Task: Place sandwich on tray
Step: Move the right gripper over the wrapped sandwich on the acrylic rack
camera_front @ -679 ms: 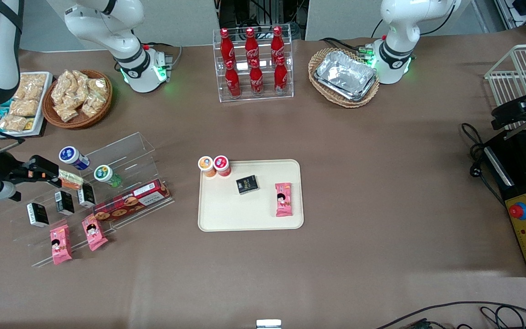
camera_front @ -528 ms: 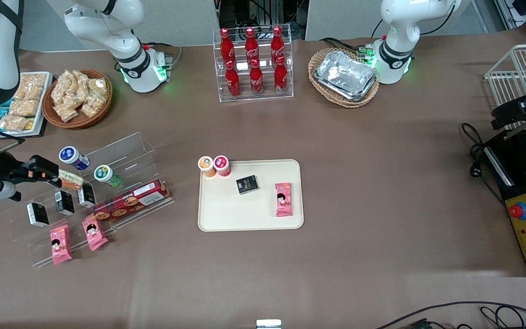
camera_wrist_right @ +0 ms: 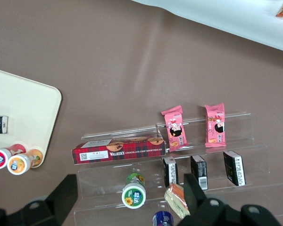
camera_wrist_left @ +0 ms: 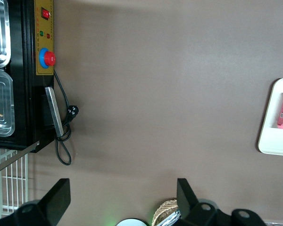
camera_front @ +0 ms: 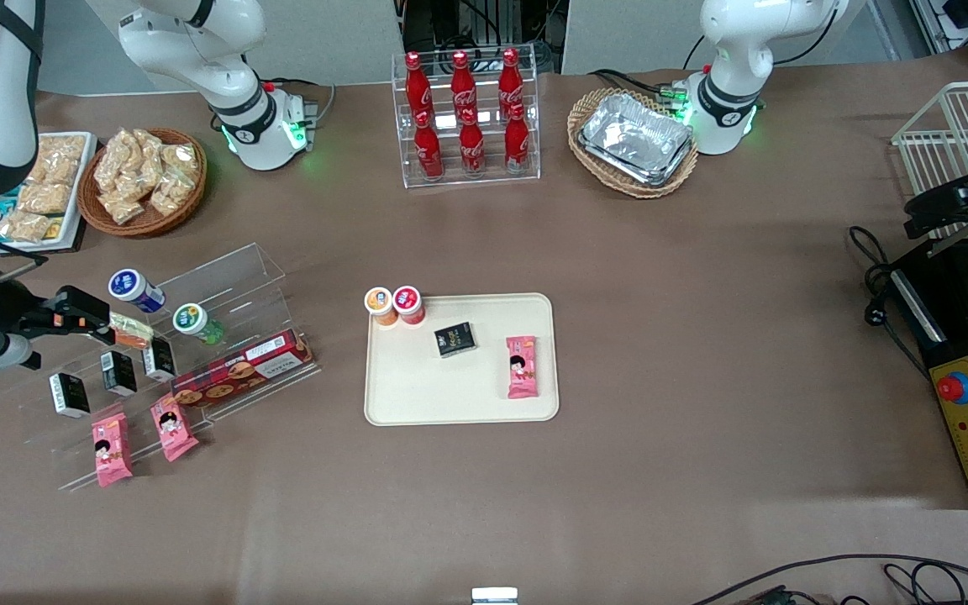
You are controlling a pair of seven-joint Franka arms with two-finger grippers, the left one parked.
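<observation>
Not yet lifted: the tool (camera_front: 106, 329) is still high above the sandwich (camera_front: 129, 330) on the acrylic rack (camera_front: 198, 336), fingers spread; the tray (camera_front: 459, 395) awaits.

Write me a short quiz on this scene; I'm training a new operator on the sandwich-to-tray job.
1. True or false: the sandwich already lies on the tray.
2. Pick one. The pincer is:
A) shut on the sandwich
B) open, high above the sandwich on the clear shelf
C) hovering above the tray
3. How many pink snack packets lie on the tray?

Key: 1 false, it is on the clear shelf toward the working arm's end of the table; 2 B; 3 one.
</observation>
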